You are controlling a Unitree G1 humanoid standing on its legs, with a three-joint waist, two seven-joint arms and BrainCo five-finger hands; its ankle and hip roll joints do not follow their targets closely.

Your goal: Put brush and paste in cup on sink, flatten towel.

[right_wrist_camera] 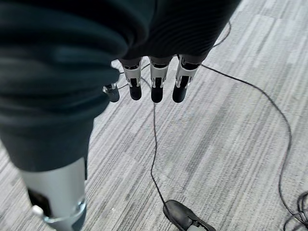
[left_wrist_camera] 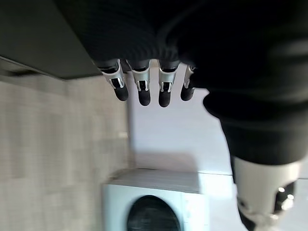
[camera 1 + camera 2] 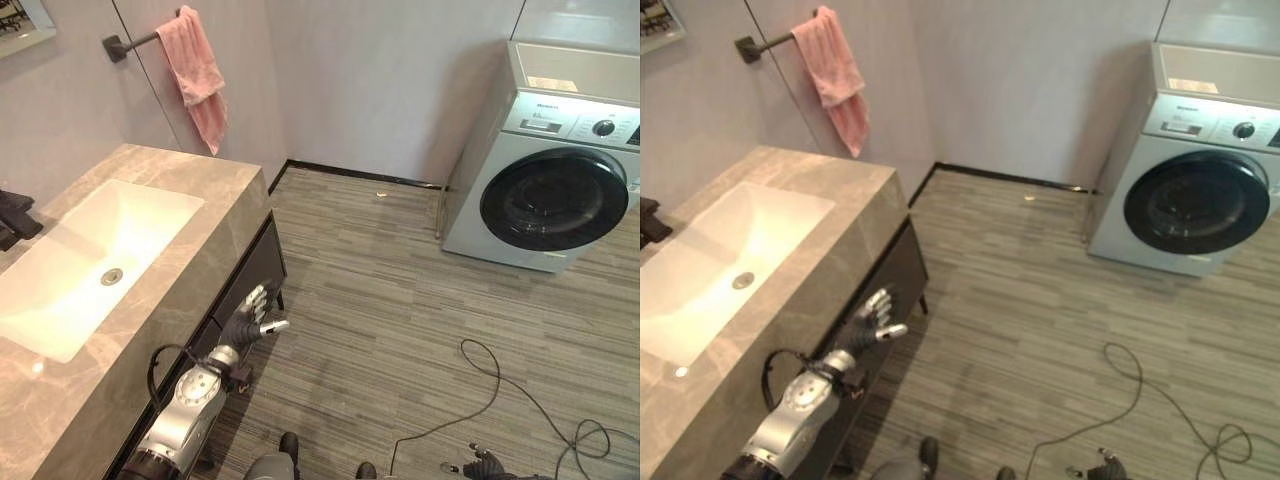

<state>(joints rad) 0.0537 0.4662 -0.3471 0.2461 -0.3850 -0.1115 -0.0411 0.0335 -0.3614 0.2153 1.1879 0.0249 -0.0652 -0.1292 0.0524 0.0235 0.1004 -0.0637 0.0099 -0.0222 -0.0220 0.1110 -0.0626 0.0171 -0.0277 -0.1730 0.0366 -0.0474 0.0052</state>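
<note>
A pink towel [image 3: 195, 70] hangs bunched and uneven on a dark wall bar [image 3: 130, 43] above the far end of the counter. The white sink basin [image 3: 60, 290] is sunk into a grey stone counter [image 3: 215, 215], with a dark faucet [image 3: 15, 215] at its left. My left hand [image 3: 250, 318] is open in front of the dark cabinet, below the counter's edge, holding nothing; its straight fingers [image 2: 139, 86] show in the left wrist view. My right hand [image 3: 485, 465] hangs low over the floor, and its fingers [image 1: 153, 86] are straight and empty.
A white front-loading washing machine [image 3: 550, 170] stands at the back right against the wall. Striped grey flooring [image 3: 380, 290] spreads between it and the dark vanity cabinet [image 3: 255, 265].
</note>
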